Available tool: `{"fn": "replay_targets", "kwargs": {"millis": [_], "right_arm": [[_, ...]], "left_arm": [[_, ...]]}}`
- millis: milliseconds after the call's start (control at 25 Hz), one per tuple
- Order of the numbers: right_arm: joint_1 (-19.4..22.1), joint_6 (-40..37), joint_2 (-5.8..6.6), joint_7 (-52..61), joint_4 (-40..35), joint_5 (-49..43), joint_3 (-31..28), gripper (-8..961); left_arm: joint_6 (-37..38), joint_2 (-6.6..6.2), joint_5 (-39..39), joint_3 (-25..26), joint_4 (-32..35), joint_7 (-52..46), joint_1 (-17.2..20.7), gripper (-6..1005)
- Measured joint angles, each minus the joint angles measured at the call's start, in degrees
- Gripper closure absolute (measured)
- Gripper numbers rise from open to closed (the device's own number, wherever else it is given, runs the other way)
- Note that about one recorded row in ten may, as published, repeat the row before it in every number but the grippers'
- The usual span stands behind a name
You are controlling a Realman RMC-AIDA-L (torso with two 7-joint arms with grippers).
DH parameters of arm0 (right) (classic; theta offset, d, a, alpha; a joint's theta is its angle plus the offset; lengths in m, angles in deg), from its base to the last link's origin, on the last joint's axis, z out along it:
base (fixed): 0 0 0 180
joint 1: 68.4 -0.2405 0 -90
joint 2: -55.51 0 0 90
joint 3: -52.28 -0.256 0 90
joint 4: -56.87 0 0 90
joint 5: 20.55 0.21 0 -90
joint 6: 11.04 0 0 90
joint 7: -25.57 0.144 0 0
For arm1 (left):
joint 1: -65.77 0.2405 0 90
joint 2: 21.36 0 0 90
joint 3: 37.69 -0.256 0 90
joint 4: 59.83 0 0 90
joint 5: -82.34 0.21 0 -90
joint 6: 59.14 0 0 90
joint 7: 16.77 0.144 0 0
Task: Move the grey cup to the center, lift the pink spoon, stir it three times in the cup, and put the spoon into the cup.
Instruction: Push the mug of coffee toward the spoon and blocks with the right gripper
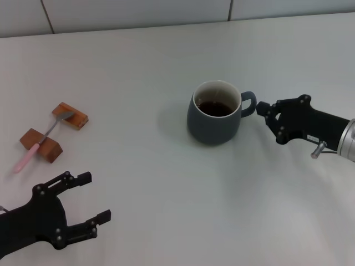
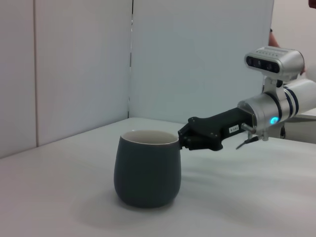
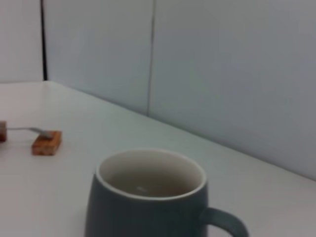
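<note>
While one grey cup (image 1: 214, 119) stands, one pink spoon (image 1: 34, 148), two wooden blocks (image 1: 70, 115)

Wooden blocks: two, brown, on the left side of the table, set near each other but apart.
Far block (image 1: 70, 115): flat and elongated, lying at a slant, farther from the robot and slightly right of the other; also seen in the right wrist view (image 3: 47, 142).
Near block (image 1: 41, 144): thicker and wedge-like, also at a slant.
Table (image 1: 166, 188): plain white, matte.
Wall (image 1: 138, 11): pale panels with dark seams, along the table's far edge.
</note>
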Motion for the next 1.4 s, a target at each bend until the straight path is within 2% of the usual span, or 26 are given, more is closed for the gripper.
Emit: {"fn": "replay_targets", "kwargs": {"millis": [280, 560, 1400], "right_arm": [[-1.45, 2.03, 0.08, -0.46, 1.19, 0.00, 0.35, 923], [-5.11, 5.83, -0.01, -0.80, 3.78, 0.30, 0.34, 923], [-15.45, 6.99, -0.28, -0.38, 11.86, 0.20, 1.80, 925]], "left_arm": [[0.01, 0.00, -0.01, 0.19, 0.00, 0.00, 0.00, 186], [0.01, 0.00, -0.01, 0.81, 0.00, 0.00, -0.05, 189], [-0.26, -0.09, -0.66, 0.87, 0.00, 0.15, -0.43, 199]]}}
